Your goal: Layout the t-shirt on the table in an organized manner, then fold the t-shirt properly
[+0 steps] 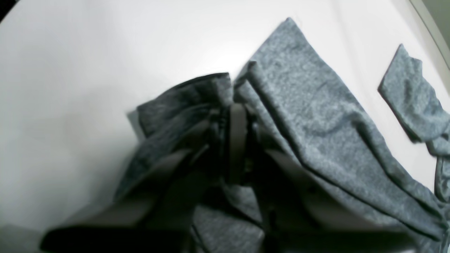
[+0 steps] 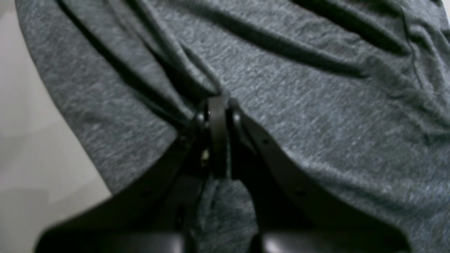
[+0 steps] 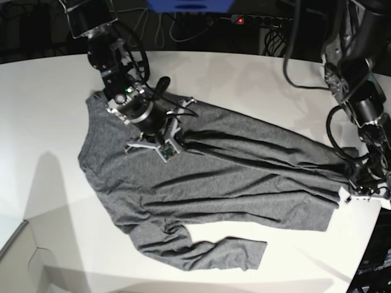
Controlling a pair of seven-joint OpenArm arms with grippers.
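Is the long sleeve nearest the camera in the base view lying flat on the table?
Yes: the t-shirt has its near sleeve spread on the white table, with neither gripper touching it.

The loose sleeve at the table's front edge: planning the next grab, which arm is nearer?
Right gripper: closer above the sleeve. Left gripper is further aside.

No text, label, brand, number or sign is legible in any view; nothing printed shows on the shirt or the tabletop.

T-shirt (image 3: pixel 208 177) across the table (image 3: pixel 49 110), sleeve nearest.
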